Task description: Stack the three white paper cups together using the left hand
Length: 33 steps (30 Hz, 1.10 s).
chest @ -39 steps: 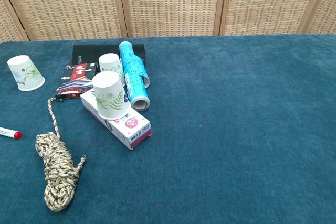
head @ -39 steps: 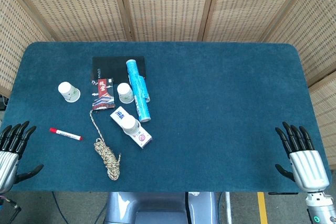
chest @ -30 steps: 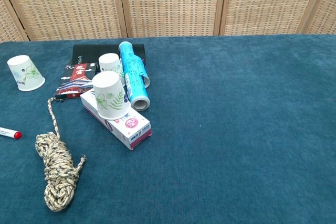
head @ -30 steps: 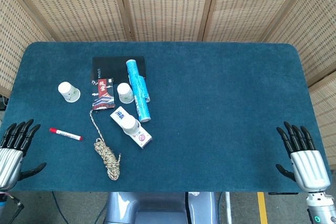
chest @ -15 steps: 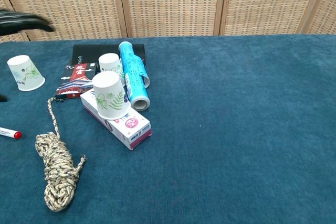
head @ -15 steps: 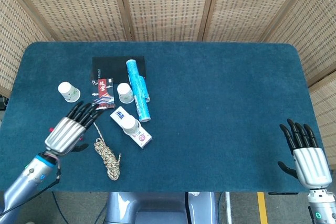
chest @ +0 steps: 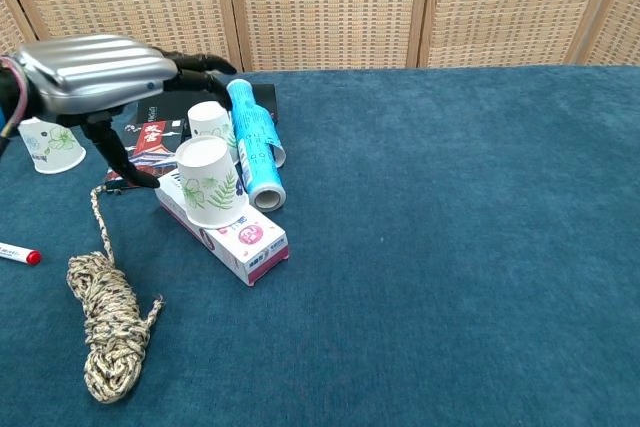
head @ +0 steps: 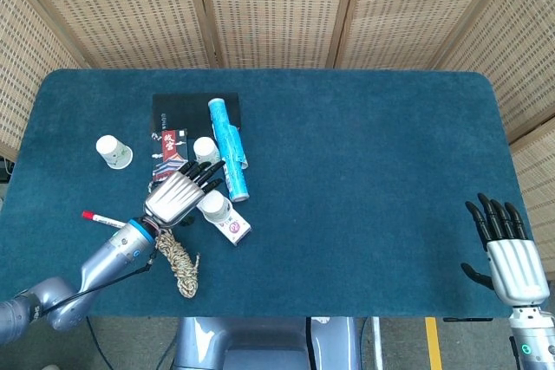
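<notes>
Your left robot hand hovers empty, fingers spread wide, just left of the white paper cup on the box. That cup stands upside down on a white and pink box. Behind the box, a second paper cup sits in front of the black booklet, touching the blue roll. The third paper cup lies well left of the box. Your right robot hand waits far right of the box, open, fingers extended.

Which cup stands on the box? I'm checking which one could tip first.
The nearest cup, upside down on the pink-and-white box, by the left hand. The middle cup stands beside the blue roll; the far-left cup stands alone.
</notes>
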Available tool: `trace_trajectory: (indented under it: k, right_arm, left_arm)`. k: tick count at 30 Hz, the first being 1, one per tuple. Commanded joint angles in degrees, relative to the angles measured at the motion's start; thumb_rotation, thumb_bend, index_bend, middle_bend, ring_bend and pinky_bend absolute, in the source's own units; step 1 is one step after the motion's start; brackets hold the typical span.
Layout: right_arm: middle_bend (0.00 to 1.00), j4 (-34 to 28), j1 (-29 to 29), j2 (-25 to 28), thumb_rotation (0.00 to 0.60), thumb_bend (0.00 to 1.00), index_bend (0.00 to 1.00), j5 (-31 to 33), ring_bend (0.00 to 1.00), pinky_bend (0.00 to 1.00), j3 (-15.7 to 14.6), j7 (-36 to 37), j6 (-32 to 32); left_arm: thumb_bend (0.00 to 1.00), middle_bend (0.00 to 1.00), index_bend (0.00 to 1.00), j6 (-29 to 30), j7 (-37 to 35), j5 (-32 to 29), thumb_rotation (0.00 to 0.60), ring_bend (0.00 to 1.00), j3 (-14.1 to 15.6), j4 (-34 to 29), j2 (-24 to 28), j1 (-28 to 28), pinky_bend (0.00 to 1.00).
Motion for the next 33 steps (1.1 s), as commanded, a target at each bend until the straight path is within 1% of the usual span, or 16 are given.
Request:
trace_trajectory:
  k: [1,5,8,11,13,15,20,22,23,24,27,30,33]
  right_arm:
    - [0.00,0.07,0.17,0.02,0.600,0.00,0.05,0.33,0.00,0.00,0.10,0.15,-0.34]
    - [0.00,0.20,0.32,-0.10,0.600,0.00,0.05,0.53,0.00,0.00,0.08,0.04,-0.65]
    - [0.00,0.27,0.36,-0.17,0.600,0.00,0.05,0.64,0.00,0.00,0.06,-0.03,-0.75]
    - [0.00,0.30,0.38,-0.19,0.600,0.00,0.05,0.71,0.00,0.00,0.08,-0.04,-0.74]
    - [0.00,0.31,0.38,-0.21,0.600,0.00,0.05,0.75,0.00,0.00,0.10,-0.01,-0.71]
    - [0.00,0.33,0.38,-0.20,0.600,0.00,0.05,0.79,0.00,0.00,0.10,0.07,-0.69]
    - [0.00,0.31,0.46,-0.12,0.600,0.00,0.05,1.09,0.00,0.00,0.17,0.17,-0.87]
    - [0.00,0.33,0.51,-0.10,0.600,0.00,0.05,1.34,0.00,0.00,0.23,0.18,-1.01]
    - [0.00,0.39,0.56,-0.12,0.600,0.00,0.05,1.54,0.00,0.00,0.29,0.12,-1.14]
    - [0.00,0.44,0.64,-0.18,0.600,0.00,0.05,1.86,0.00,0.00,0.41,0.00,-1.31]
    - [0.00,0.41,0.87,-0.32,0.600,0.00,0.05,2.59,0.00,0.00,0.70,-0.43,-1.74]
    - [0.00,0.41,1.10,-0.54,0.600,0.00,0.05,3.31,0.00,0.00,0.97,-0.93,-2.16]
    - [0.00,0.58,1.39,-0.89,0.600,0.00,0.05,4.13,0.00,0.00,1.27,-1.60,-2.67]
  left_arm:
    - [0.05,0.08,0.25,-2.22,-0.80,-2.75,0.600,0.16,-0.18,2.39,-1.98,-1.97,0.21]
    - [0.06,0.15,0.34,-1.56,-5.48,-2.80,0.600,0.22,0.23,5.09,-4.59,-2.92,0.26]
    - [0.09,0.23,0.43,-0.60,-7.62,-2.32,0.600,0.29,0.52,6.53,-5.88,-3.26,0.30]
    - [0.16,0.31,0.51,0.84,-8.72,-1.44,0.600,0.35,0.77,7.75,-7.01,-3.49,0.33]
    - [0.20,0.33,0.54,1.87,-9.36,-0.96,0.600,0.37,0.91,8.43,-7.65,-3.56,0.33]
    - [0.21,0.34,0.55,2.52,-9.46,-0.98,0.600,0.38,1.00,8.92,-8.00,-3.69,0.33]
    - [0.19,0.34,0.54,2.56,-8.95,-4.60,0.600,0.38,-1.35,7.37,-6.21,-4.51,0.33]
    - [0.18,0.34,0.54,2.58,-8.63,-6.52,0.600,0.38,-2.85,6.96,-5.11,-5.00,0.33]
    - [0.18,0.34,0.54,2.48,-8.75,-8.22,0.600,0.38,-4.14,6.86,-4.39,-5.40,0.33]
    - [0.18,0.34,0.54,2.45,-9.27,-10.54,0.600,0.38,-6.19,7.44,-3.65,-5.89,0.33]
    - [0.18,0.34,0.54,0.72,-9.91,-15.95,0.600,0.38,-9.41,9.15,-2.24,-7.58,0.33]
    - [0.18,0.34,0.54,-0.80,-10.62,-20.20,0.600,0.38,-11.19,12.33,-2.23,-9.21,0.33]
    - [0.17,0.34,0.53,-3.20,-11.68,-23.67,0.600,0.38,-11.57,16.98,-3.57,-10.94,0.31]
